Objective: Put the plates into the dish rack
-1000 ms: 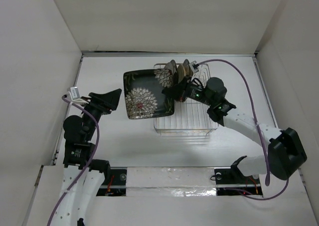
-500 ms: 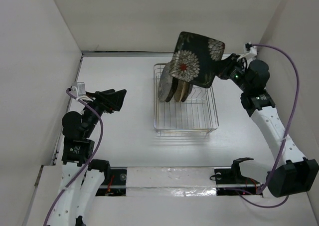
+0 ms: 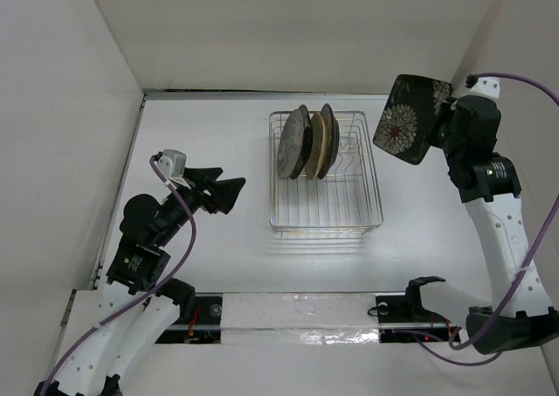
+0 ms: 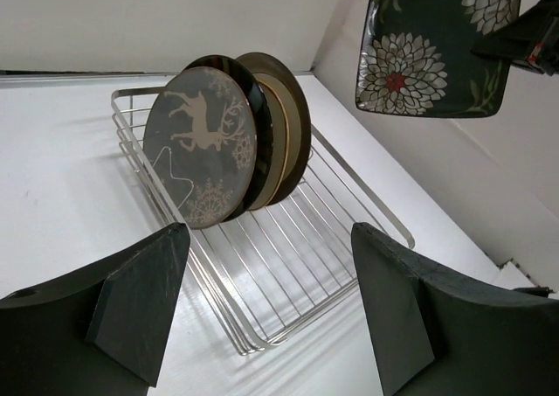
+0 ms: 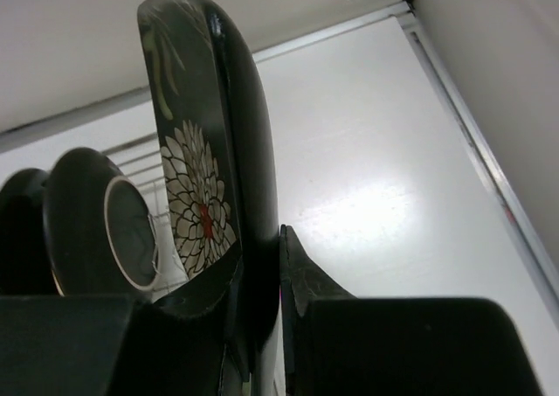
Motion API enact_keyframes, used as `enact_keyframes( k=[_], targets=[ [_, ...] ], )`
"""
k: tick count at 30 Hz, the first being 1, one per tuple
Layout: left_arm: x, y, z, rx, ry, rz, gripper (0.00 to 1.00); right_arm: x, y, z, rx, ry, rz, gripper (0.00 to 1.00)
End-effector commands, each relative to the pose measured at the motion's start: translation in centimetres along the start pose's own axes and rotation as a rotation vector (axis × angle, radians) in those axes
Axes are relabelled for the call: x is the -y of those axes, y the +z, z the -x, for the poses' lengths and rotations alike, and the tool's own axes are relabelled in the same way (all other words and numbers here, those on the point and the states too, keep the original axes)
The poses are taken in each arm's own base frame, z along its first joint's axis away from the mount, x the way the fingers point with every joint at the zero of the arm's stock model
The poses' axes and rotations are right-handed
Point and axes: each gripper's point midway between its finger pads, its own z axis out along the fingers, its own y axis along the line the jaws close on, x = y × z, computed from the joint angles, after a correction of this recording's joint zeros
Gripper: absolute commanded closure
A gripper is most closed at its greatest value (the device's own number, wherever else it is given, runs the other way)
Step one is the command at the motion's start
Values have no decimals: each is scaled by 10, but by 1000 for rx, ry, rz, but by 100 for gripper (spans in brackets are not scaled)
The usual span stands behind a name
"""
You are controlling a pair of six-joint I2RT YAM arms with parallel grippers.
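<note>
Risk concentrates on the black square ceramic plate with white flowers (image 3: 412, 119), which the right gripper (image 3: 444, 121) clamps by one edge only, its jaws closed tight on the rim. The plate hangs in the air, tilted, beyond the far right corner of the chrome wire dish rack (image 3: 325, 211) and well above the white table (image 3: 201, 134). A glazed rim pinched this narrowly can probably pivot or slide between the fingers (image 5: 297, 282) during a swing, and a drop from this height would likely crack the plate. The far left part of the rack holds the dark grey round plate with the deer motif (image 4: 201, 156) and the brown-rimmed plates (image 4: 284, 138) standing on edge, close together; the exact count behind the first cannot be told. A descent too close to them risks a ceramic collision. A corner of the square plate may also catch the rack rim or land across prongs rather than between them. The left gripper (image 3: 229, 193) waits at the near left, jaws spread and empty, well clear of the rack.
</note>
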Motion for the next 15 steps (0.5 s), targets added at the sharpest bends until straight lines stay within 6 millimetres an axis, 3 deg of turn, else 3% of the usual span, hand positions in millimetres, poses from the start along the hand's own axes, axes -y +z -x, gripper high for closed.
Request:
enact_keyframes(
  k=[1,4,6,7,9,10,15],
  targets=[
    [7,0,14,57,75,-14,29,-7,-21,44,115,-28,-44,100],
    [4,0,8,57,91,0,29,-25,-8,28,44,-86,-47,100],
    [3,1,-1,44,89,-13,29,-34,-3,30,30,-107,-48,100],
    [3,1,-4,38,89,-19,29,-42,7,16,-23,-141,-47,100],
    [2,2,-11,20,88,-23,29,-50,11,18,-39,-159,-45,100],
    [2,1,-12,17,87,-27,29,-50,21,8,-80,-183,-64,100],
    [4,-1,-13,14,98,-31,30,-58,35,-3,-141,-235,-92,100]
  ],
)
